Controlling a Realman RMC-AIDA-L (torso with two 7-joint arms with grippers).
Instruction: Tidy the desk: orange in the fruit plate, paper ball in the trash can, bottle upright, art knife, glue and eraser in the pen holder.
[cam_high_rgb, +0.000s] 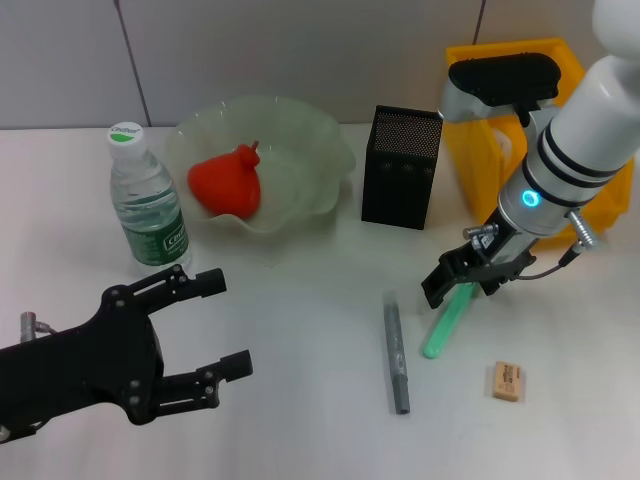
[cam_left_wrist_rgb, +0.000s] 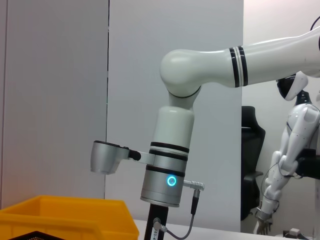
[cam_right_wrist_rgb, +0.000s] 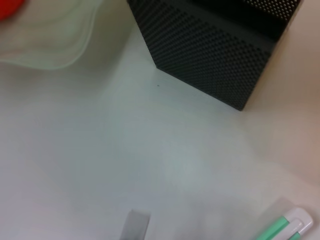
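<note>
Right gripper (cam_high_rgb: 462, 281): fingers open just above green stick (cam_high_rgb: 447, 315) on table (cam_high_rgb: 300, 330).
Left gripper (cam_high_rgb: 228, 325): fingers apart, near bottle (cam_high_rgb: 147, 200).
Orange (cam_high_rgb: 228, 181): in fruit plate (cam_high_rgb: 320, 150).
Eraser (cam_high_rgb: 506, 381): on table.

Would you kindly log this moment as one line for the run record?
right gripper: open, above green stick | left gripper: open, idle | orange: in plate | bottle: upright | eraser, grey stick: on table
</note>
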